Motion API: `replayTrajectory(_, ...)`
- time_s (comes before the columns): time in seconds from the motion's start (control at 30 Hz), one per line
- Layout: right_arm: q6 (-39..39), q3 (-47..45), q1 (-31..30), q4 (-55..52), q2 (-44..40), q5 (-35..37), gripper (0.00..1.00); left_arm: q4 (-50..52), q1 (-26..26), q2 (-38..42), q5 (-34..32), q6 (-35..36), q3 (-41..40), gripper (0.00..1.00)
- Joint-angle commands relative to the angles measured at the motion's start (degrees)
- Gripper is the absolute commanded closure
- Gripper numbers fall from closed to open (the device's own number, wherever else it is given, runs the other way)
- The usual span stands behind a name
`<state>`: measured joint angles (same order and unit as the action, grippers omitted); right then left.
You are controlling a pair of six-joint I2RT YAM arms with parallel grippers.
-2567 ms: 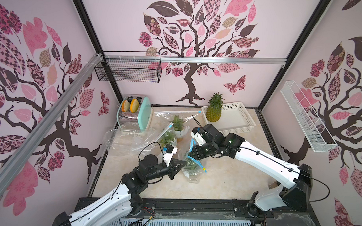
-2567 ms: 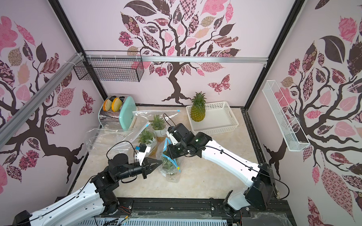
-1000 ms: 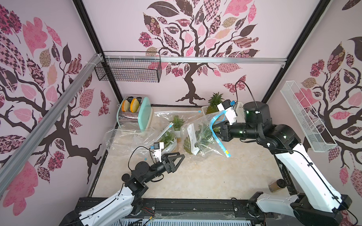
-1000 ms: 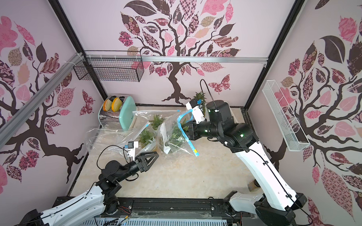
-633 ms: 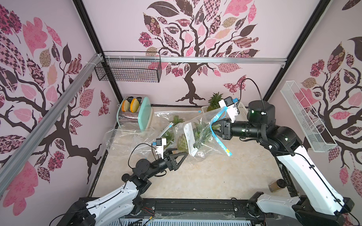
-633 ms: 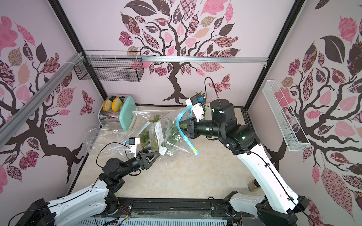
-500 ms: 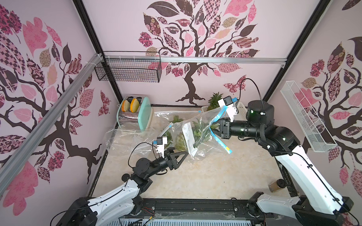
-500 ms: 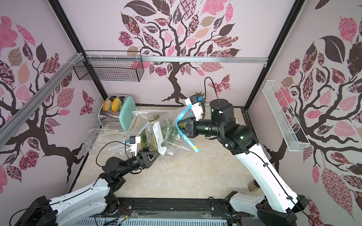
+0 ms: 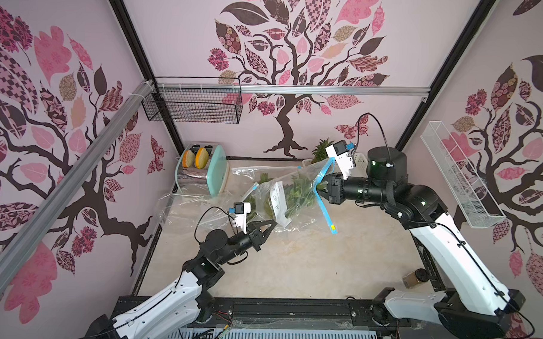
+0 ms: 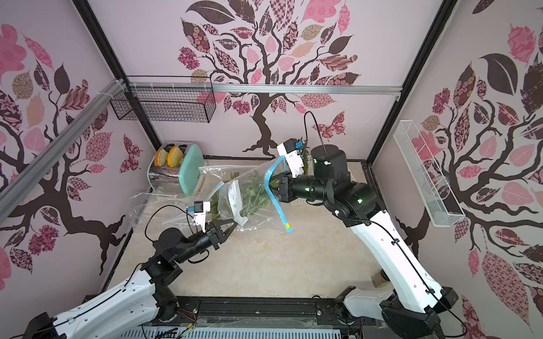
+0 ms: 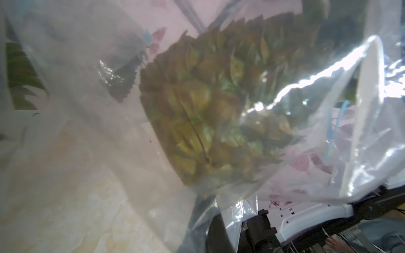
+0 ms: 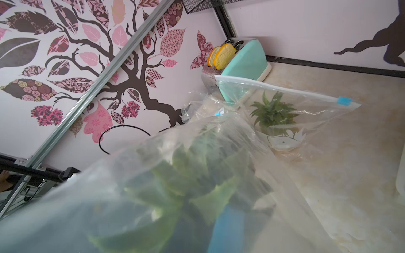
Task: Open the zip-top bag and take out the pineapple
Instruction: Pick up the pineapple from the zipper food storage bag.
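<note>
Our left pincer [image 9: 271, 223] was clamped narrow on the lower corner of the zip-top bag [image 9: 298, 177]; the pineapple [image 11: 208, 105] hung inside, between both pincers. Our right pincer [image 9: 325, 187] was closed at the bag's blue mouth, above the bench [image 9: 291, 264].

pineapple [image 11: 219, 98] blurred through zip-top bag [image 9: 307, 174] film | right gripper [image 9: 323, 187] tips hidden at bag mouth | basket [image 9: 361, 159] mostly behind right arm, far desk edge

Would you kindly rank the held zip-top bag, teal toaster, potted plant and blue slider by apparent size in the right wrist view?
1. held zip-top bag, enlarged by nearness to the camera
2-3. teal toaster and potted plant look alike; unranked
4. blue slider
</note>
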<state>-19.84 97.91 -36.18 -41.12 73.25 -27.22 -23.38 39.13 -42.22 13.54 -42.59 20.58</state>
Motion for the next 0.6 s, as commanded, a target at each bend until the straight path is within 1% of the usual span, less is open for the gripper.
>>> replayTrajectory(0.0, 2.0, 4.8, -0.1, -0.6, -0.7, 0.1, 1.0, 12.3, -0.3, 0.1, -9.9, 3.4, 0.9, 1.0)
replayTrajectory(0.13, 2.7, 6.6, -0.2, -2.1, -1.1, 1.0, 1.0, 15.1, -0.2, -1.2, -15.1, 1.9, -0.5, 1.0)
replayTrajectory(0.27, 3.6, 10.4, -0.1, -5.1, -1.1, 1.7, 1.0, 16.7, -0.2, -2.5, -21.0, -1.2, -1.6, 1.0)
replayTrajectory(0.43, 4.1, 14.6, -0.1, -7.8, -1.3, 2.3, 1.0, 18.0, -0.1, -4.4, -25.9, -4.2, -2.4, 1.0)
replayTrajectory(0.57, 3.2, 16.7, -0.2, -7.7, -1.9, 0.9, 1.0, 18.4, 0.0, -5.9, -28.1, -6.4, -3.5, 1.0)
